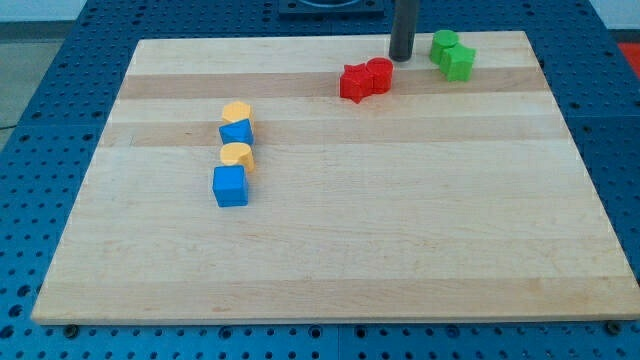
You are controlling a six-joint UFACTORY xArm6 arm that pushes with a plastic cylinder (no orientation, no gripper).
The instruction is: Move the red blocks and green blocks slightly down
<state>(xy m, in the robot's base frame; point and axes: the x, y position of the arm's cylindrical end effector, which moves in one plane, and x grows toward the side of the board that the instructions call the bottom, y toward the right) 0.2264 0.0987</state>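
Wooden table (330,250) on blue pegboard. Far left of my tip: orange/blue blocks (235,155), not in play. Red blocks (366,79) touching each other, just lower-left of my tip (402,56); green blocks (452,54) just right of it. No pincer, bare rod, holds nothing. Risk: tip sits betw. the pairs, so an off-centre push could split the reds or send them sideways.

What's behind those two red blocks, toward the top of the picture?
Just behind the red blocks stands my tip, toward their right, with the green blocks further right. Behind that lies bare wooden board. The rod hides a small strip of board.
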